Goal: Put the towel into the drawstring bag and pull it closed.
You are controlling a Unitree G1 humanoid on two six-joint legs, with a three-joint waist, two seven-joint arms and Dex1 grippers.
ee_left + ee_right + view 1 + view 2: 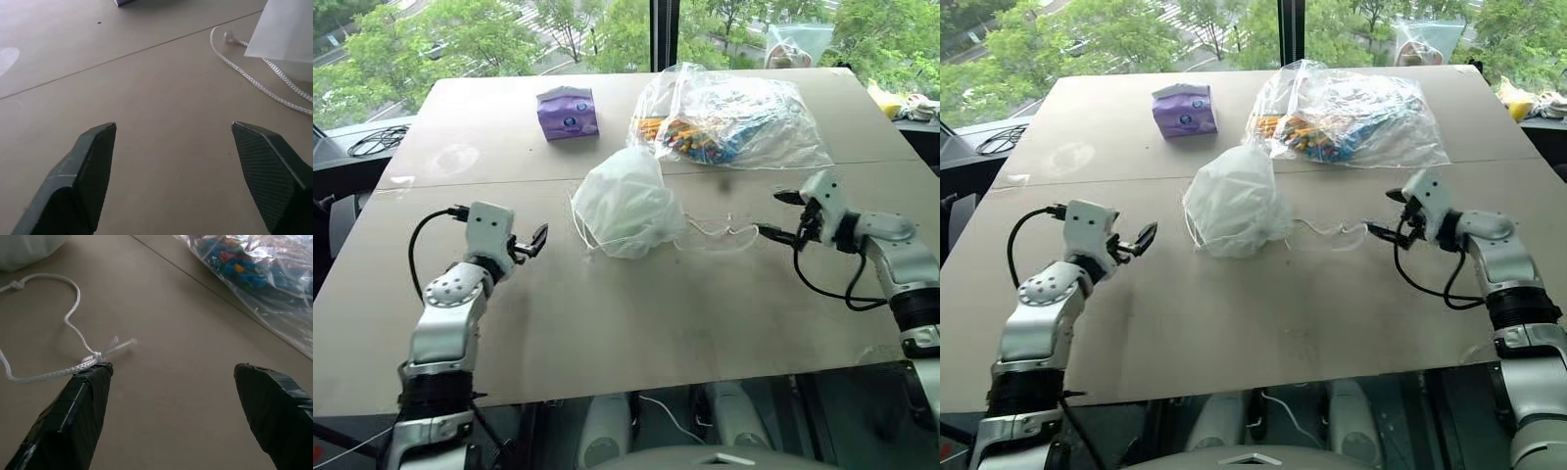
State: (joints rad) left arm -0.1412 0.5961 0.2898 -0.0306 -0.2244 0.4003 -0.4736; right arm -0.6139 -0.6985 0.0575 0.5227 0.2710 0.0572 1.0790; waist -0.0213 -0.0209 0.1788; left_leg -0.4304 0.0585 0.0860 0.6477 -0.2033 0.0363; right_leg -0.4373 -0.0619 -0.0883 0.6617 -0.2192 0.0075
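Observation:
The drawstring bag (625, 206) lies bunched and white in the middle of the table, its mouth gathered. The towel is hidden from view. Thin white cords (720, 235) trail from the bag toward my right gripper (781, 215), which stands open just past the cord's end. In the right wrist view the cord's knotted end (95, 357) is against the tip of the left finger (73, 416), not pinched. My left gripper (530, 242) is open, low over the table to the left of the bag, with nothing between its fingers (83, 166); a cord loop (254, 83) and a bag corner (288, 34) lie ahead of it.
A purple tissue pack (568, 112) sits at the back of the table (607, 323). A big clear plastic bag of colourful items (734, 122) lies behind the drawstring bag on the right. Black cables (377, 140) lie off the table's left side. Windows stand behind.

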